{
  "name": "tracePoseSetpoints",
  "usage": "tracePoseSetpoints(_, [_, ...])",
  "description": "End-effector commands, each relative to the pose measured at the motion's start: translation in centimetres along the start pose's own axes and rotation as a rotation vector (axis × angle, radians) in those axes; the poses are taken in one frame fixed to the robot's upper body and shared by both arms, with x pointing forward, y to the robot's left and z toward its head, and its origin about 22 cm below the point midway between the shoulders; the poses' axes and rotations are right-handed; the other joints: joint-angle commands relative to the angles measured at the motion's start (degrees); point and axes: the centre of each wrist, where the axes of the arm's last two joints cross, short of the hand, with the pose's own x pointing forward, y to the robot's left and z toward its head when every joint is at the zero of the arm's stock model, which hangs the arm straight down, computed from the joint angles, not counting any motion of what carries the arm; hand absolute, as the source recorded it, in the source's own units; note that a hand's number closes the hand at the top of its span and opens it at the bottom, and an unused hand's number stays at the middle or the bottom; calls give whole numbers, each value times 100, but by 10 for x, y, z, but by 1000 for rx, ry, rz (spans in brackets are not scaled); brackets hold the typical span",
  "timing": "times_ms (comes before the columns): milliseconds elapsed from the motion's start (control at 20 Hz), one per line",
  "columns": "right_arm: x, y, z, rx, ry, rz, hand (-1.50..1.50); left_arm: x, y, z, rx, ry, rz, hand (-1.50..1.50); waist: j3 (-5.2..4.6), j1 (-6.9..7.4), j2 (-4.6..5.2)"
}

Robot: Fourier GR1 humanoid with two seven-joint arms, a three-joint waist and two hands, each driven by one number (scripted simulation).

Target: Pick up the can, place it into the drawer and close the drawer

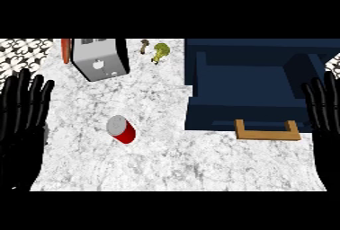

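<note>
A red can [121,129] with a grey top stands upright on the white marble counter [172,161], left of centre. The dark blue drawer [249,85] stands open at the upper right, its wooden handle [266,130] at the front edge. My left hand [23,112] rests open at the left edge, fingers up, well left of the can. At the right edge my right hand [324,112] rests open, fingers up, beside the drawer. Neither hand touches anything.
A grey toaster [100,58] stands at the back left, with an orange-red object [65,50] beside it. A small brown mushroom [144,45] and a green-yellow vegetable [160,51] lie behind the can near the back.
</note>
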Motion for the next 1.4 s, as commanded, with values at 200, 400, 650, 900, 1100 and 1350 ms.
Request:
tracePoseSetpoints(200, [-3, 6, -5, 51, 17, -35, -150, -5, 5, -8, -307, -19, 173, -150, 4, -136, -68])
tracePoseSetpoints(400, [-23, -24, 19, -180, 299, 19, -150, -24, 27, 17, -300, 350, 45, -150, 8, -157, -67])
tracePoseSetpoints(650, [-8, -34, 37, -201, 325, 35, -150, 3, 36, 9, -336, 381, 55, -150, 10, -139, -82])
tracePoseSetpoints(900, [-19, -46, 56, -185, 297, 31, -150, 16, 50, 11, -334, 381, 60, -150, 10, -132, -78])
tracePoseSetpoints(1100, [-2, -79, 73, -180, 314, 24, -150, 30, 75, 13, -346, 367, 46, -150, 10, -138, -83])
tracePoseSetpoints(1350, [-3, -89, 87, -186, 307, 25, -150, 31, 70, 20, -287, 421, 126, -150, 9, -138, -81])
